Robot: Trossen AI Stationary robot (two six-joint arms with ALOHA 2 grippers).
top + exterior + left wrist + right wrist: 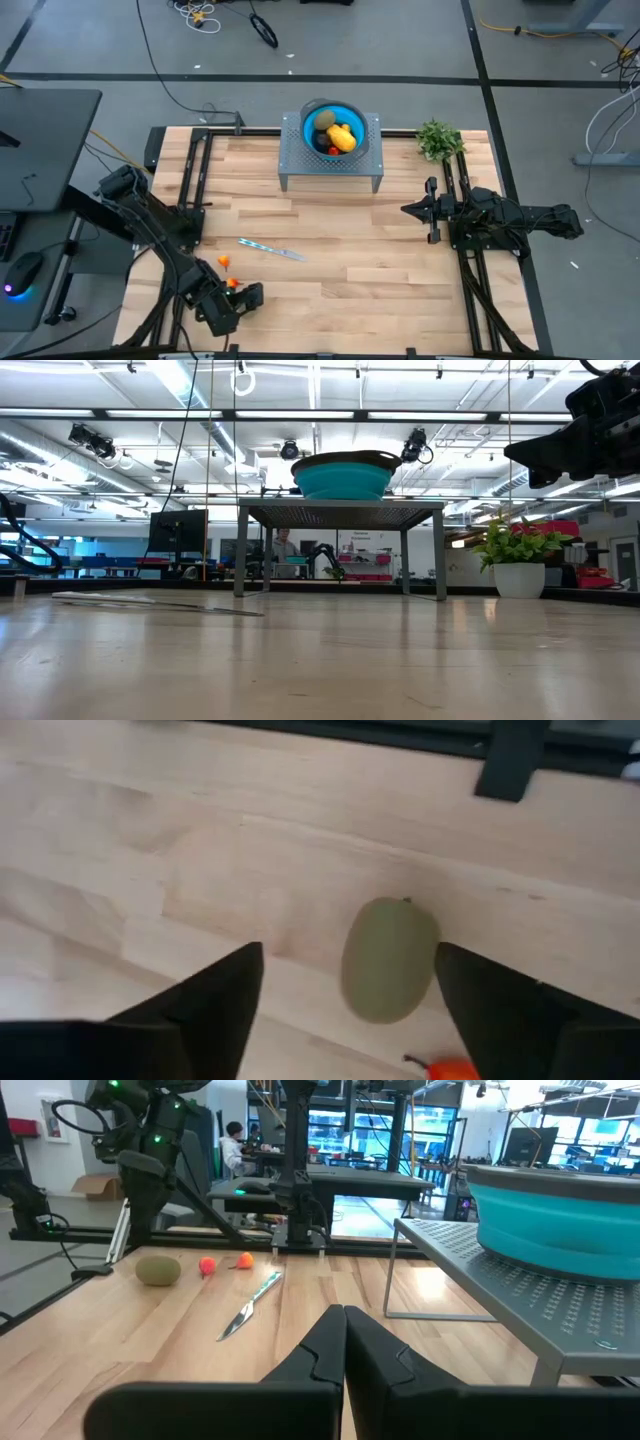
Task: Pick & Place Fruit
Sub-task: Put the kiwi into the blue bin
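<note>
A brown-green kiwi (388,958) lies on its side on the wooden table near the front left corner, also seen in the right wrist view (158,1269). My left gripper (350,952) hovers over it, open, one finger on either side and clear of it; in the high view the gripper (243,297) hides the kiwi. Two tiny red-orange fruits (224,262) (233,283) lie beside it. A blue bowl (308,120) at the back holds a yellow fruit (343,137) and another kiwi (325,121). My right gripper (405,210) waits, shut, at the right.
The bowl stands on a grey perforated stand (372,160) at the table's far middle. A slim silvery knife (272,249) lies left of centre. A green plant (438,140) sits in the far right corner. Bare wood lies between stand and front edge.
</note>
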